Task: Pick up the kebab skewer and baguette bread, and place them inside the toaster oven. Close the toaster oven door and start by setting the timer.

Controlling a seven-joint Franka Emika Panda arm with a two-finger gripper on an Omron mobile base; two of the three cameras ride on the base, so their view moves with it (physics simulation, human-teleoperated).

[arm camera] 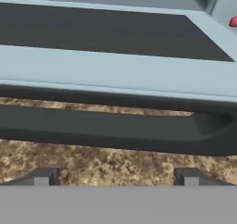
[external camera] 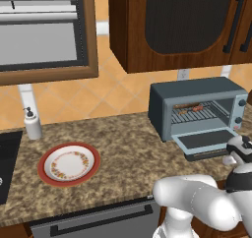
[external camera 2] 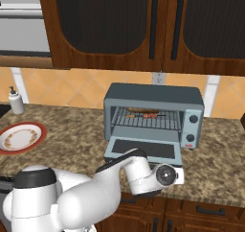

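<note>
1. Toaster oven [external camera: 197,97] sits on the speckled brown counter [external camera: 123,148] against the tiled wall, beneath the dark wood upper cabinets [external camera 2: 143,25]
2. Toaster oven door [external camera 2: 143,149] is dropped open, lying roughly flat in front of the oven mouth; its grey bar handle [arm camera: 115,128] runs along the front edge, above the counter
3. Kebab skewer [external camera: 189,108] lies on the wire rack [external camera 2: 143,121] inside the oven; the baguette bread [external camera 2: 141,110] lies on the same rack toward the back, just behind the skewer
4. Gripper [arm camera: 115,177] hangs low in front of the open door, level with the handle; the hand view shows both fingertips [arm camera: 44,177] set wide apart, with the handle ahead of them and not between them
5. Jaws are spread wide and hold nothing
6. Two round knobs [external camera 2: 192,119] sit on the right strip of the oven, a small red button [external camera 2: 190,139] below them
7. Red-rimmed plate [external camera: 69,164] lies on the counter well to the left of the oven, nothing on it
8. White soap dispenser [external camera: 32,124] stands near the wall behind the plate
</note>
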